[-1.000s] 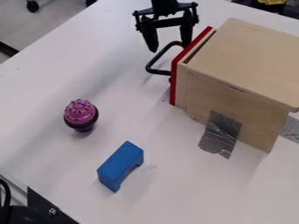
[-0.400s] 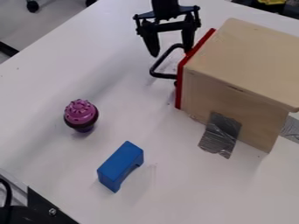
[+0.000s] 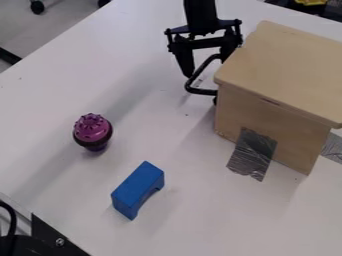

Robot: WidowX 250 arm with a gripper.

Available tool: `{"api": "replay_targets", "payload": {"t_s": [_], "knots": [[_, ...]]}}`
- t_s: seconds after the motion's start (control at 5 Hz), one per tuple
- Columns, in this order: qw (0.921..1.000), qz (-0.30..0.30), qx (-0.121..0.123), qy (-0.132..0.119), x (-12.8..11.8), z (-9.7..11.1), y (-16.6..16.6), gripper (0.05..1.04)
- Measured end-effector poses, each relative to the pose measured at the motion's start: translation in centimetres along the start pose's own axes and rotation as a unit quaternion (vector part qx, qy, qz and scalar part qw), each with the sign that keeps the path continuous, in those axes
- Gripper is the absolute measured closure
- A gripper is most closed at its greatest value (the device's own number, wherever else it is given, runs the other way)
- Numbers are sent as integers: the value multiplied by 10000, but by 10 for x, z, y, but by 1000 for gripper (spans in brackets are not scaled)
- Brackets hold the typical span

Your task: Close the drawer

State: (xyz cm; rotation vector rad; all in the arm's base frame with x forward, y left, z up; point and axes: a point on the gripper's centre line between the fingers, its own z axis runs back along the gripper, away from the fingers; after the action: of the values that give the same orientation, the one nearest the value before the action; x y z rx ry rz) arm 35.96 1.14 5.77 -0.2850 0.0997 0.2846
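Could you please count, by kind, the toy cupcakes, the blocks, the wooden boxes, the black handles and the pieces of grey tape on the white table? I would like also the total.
Toy cupcake: 1
Blue block: 1
Wooden box: 1
Black handle: 1
Pieces of grey tape: 2
Total: 6

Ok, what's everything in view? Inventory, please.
drawer cabinet: one, tan, right
drawer handle: one, black, cabinet's left side
tape pieces: two, grey, cabinet's near side, right edge
toy cupcake: one, purple, left
arched block: one, blue, lower centre
table: one, white, beneath
casters: two, black, upper left
unclear item: one, yellow, upper right
equipment: count unclear, black, lower left
floor: one, grey, upper left
robot arm: one, black, top
hand: one, black, at handle
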Motion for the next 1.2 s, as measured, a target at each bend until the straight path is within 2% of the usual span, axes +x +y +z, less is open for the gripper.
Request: {"api": "replay_targets", "payload": {"t_s": [0.2,0.4,0.6,0.8,1.0,1.2], "knots": [[9999,-61,113,-23,-2,1,1,85],[9952,-51,968,95,-9,19,8,85],[9892,-72,1450,-207,-10,57,11,85],[9887,-61,1460,-328,-16,73,8,85],[9866,-90,1494,-653,-31,99,6,85],[9844,-122,1545,-837,-54,111,9,85]]}}
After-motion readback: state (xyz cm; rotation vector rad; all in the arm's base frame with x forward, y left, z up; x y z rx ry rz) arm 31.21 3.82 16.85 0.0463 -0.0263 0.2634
